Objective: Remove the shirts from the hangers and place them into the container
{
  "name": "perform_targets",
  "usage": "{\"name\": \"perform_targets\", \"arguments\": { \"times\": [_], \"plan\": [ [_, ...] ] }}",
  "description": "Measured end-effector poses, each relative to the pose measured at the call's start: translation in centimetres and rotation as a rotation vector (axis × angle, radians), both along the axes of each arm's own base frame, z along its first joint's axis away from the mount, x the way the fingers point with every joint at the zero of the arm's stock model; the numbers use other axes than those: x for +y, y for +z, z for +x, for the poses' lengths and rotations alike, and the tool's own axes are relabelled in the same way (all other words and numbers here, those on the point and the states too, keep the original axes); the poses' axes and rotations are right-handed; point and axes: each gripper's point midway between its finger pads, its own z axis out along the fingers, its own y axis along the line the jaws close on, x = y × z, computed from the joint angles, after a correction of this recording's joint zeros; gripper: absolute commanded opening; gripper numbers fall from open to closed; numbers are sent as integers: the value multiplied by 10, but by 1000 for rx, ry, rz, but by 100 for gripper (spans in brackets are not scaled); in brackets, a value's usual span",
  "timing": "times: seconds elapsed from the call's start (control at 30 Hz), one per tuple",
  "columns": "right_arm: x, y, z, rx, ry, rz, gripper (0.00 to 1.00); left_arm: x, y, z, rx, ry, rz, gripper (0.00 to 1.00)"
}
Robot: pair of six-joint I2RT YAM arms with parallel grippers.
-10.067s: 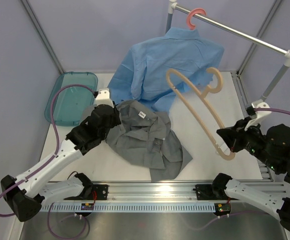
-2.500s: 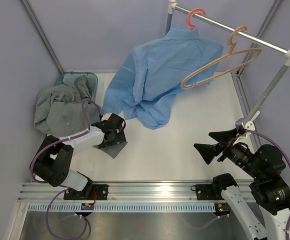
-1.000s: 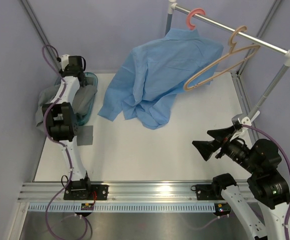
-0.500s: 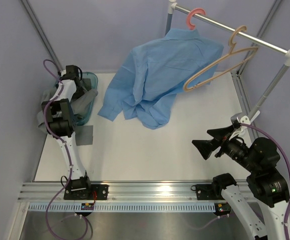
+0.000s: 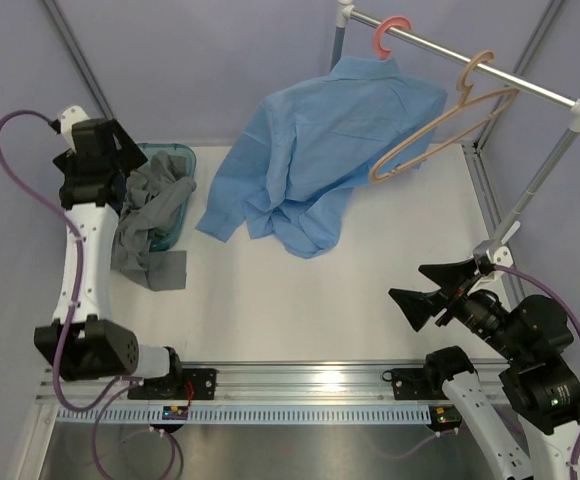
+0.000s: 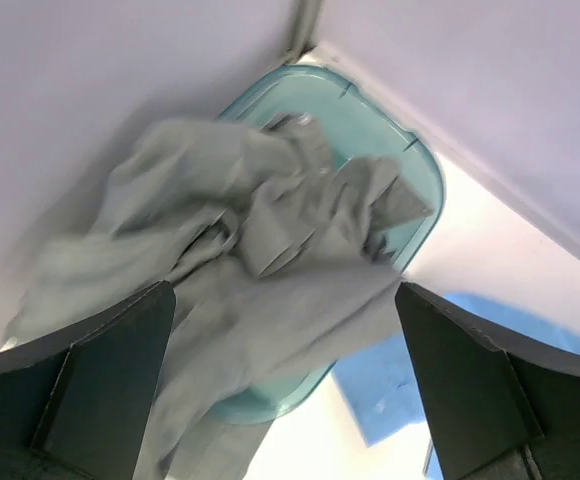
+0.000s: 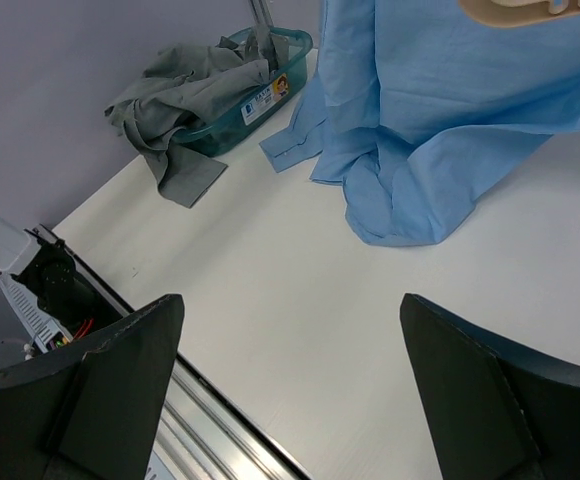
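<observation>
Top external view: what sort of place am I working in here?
Probably a robot test cell in a lab, not a home: plain panel walls on metal frame posts, a white table, and a small clothes rail.

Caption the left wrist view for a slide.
Open left fingers hover above the grey shirt, heaped in the teal tub and spilling over its rim.

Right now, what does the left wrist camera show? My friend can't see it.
A grey shirt lies bunched in a teal tub, spilling over its rim. The open gripper hovers above it, holding nothing. A corner of blue shirt shows on the white table beside the tub.
</observation>
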Motion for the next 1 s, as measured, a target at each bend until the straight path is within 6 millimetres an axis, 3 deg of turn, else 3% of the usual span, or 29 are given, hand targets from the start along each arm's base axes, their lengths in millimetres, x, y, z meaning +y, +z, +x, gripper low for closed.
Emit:
{"name": "perform_targets", "arguments": {
  "times": [0.1, 0.33, 0.4, 0.47, 0.7, 1.0],
  "plan": [
    [0, 2, -5, -17, 8, 8, 100, 5, -17, -43, 8, 51, -20, 99],
    [4, 0, -12, -25, 51, 15, 99, 44, -137, -129, 219, 259, -115, 99],
    [5, 1, -14, -26, 61, 16, 99, 53, -159, -150, 239, 318, -144, 99],
    [6, 1, -14, -29, 65, 16, 99, 63, -168, -163, 228, 372, -158, 99],
    [10, 2, -19, -34, 105, 18, 99, 82, -165, -156, 116, 427, -138, 95],
    [13, -3, -20, -24, 125, 16, 99, 99, -182, -142, 69, 450, -117, 90]
  ]
}}
